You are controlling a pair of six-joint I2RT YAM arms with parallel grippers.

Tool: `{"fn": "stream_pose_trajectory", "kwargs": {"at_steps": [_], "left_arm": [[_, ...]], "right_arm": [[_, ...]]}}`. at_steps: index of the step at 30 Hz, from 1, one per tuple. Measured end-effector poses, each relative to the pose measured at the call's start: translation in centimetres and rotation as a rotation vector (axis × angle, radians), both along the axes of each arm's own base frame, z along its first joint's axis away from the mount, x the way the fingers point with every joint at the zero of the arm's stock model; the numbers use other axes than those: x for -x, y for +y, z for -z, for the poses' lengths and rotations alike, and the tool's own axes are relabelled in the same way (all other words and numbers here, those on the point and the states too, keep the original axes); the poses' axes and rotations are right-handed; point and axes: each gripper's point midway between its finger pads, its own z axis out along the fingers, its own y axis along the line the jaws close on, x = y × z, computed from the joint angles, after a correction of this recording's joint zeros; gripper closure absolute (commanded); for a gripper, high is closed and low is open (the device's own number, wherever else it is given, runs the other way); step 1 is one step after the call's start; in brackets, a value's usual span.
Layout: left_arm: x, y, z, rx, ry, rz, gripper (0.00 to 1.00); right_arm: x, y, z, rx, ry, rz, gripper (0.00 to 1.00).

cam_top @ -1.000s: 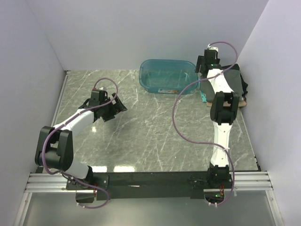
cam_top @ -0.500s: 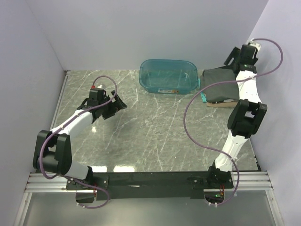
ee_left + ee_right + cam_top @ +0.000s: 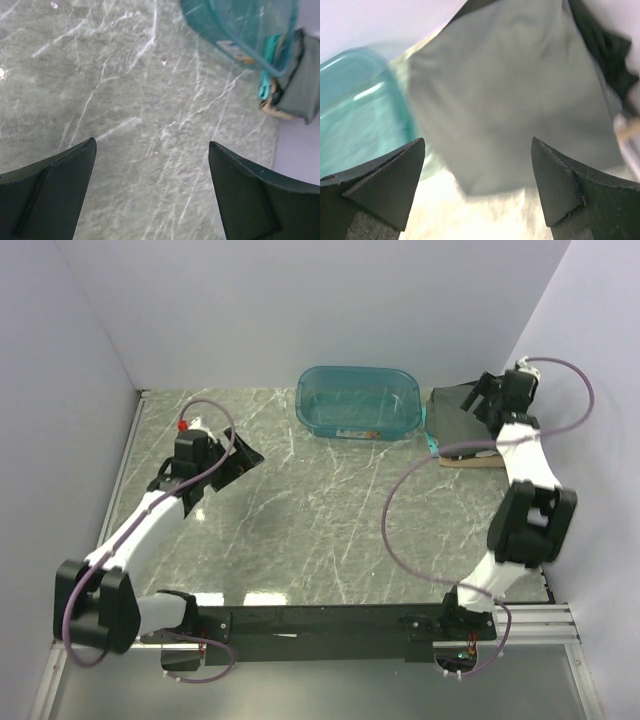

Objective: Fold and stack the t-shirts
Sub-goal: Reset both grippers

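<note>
A stack of folded t-shirts (image 3: 462,432) lies at the back right of the table, right of the teal tub (image 3: 357,401). The top one is dark charcoal-grey (image 3: 510,95); a tan layer (image 3: 472,461) and a teal edge show under it, and a black one (image 3: 605,45) lies behind. My right gripper (image 3: 478,398) is open and empty, hovering above the stack's right part. My left gripper (image 3: 243,456) is open and empty over the bare table at the left. The stack also shows far off in the left wrist view (image 3: 297,80).
The table is grey marble (image 3: 330,510) with white walls close on three sides. The tub also shows in the left wrist view (image 3: 240,25) and in the right wrist view (image 3: 360,105). The right arm's cable (image 3: 400,510) loops over the table's right half.
My right gripper has swung from above the tub's right end out to the far right wall and back over the stack. My left arm has risen a little.
</note>
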Motion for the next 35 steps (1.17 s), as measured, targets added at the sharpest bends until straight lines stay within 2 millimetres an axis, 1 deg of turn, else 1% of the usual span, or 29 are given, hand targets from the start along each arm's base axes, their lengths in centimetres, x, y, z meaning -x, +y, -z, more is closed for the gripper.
{"fn": "stream_pose_trajectory", "kwargs": {"at_steps": [2,4,7,9,10,12,14,17,19,21,24,27,35], "left_arm": [[0.7,0.3,-1.1,0.015,-0.03,-0.023,0.01],[1.3,0.8,-2.5,0.025,-0.069,-0.049,0.0],[2.2,1.6,-4.7,0.035,-0.131,-0.089,0.01],[2.9,2.2,-5.9,0.042,-0.164,-0.121,0.01],[3.4,2.5,-6.4,0.047,-0.177,-0.136,0.01],[4.4,2.9,-7.0,0.06,-0.195,-0.157,0.01],[5.5,3.7,-7.6,0.059,-0.21,-0.187,0.01],[6.8,4.9,-8.4,0.056,-0.229,-0.245,0.01],[7.5,5.6,-8.7,0.05,-0.238,-0.277,0.01],[8.1,6.2,-9.0,0.044,-0.247,-0.306,0.01],[8.6,6.9,-9.0,0.037,-0.249,-0.336,0.0],[8.8,7.4,-8.5,0.024,-0.23,-0.362,0.0],[8.7,7.8,-7.3,0.0,-0.182,-0.387,0.01]], "right_arm": [[2.5,1.3,-1.5,-0.014,-0.048,-0.012,0.07],[4.9,2.6,-3.7,-0.018,-0.108,-0.018,0.07],[8.2,5.1,-7.2,-0.037,-0.216,-0.044,0.07],[9.9,6.5,-8.4,-0.063,-0.276,-0.063,0.06],[11.0,7.0,-8.4,-0.08,-0.292,-0.065,0.06],[13.1,7.8,-7.8,-0.114,-0.314,-0.066,0.06],[15.0,8.6,-6.3,-0.137,-0.321,-0.08,0.06],[17.2,9.4,-4.5,-0.149,-0.303,-0.1,0.06],[18.2,9.6,-3.9,-0.144,-0.294,-0.106,0.05],[19.1,9.6,-3.7,-0.136,-0.299,-0.101,0.05],[20.2,9.6,-3.4,-0.129,-0.317,-0.095,0.05],[20.9,9.7,-2.7,-0.127,-0.311,-0.089,0.05],[21.0,9.3,-2.6,-0.118,-0.305,-0.07,0.05]]}}
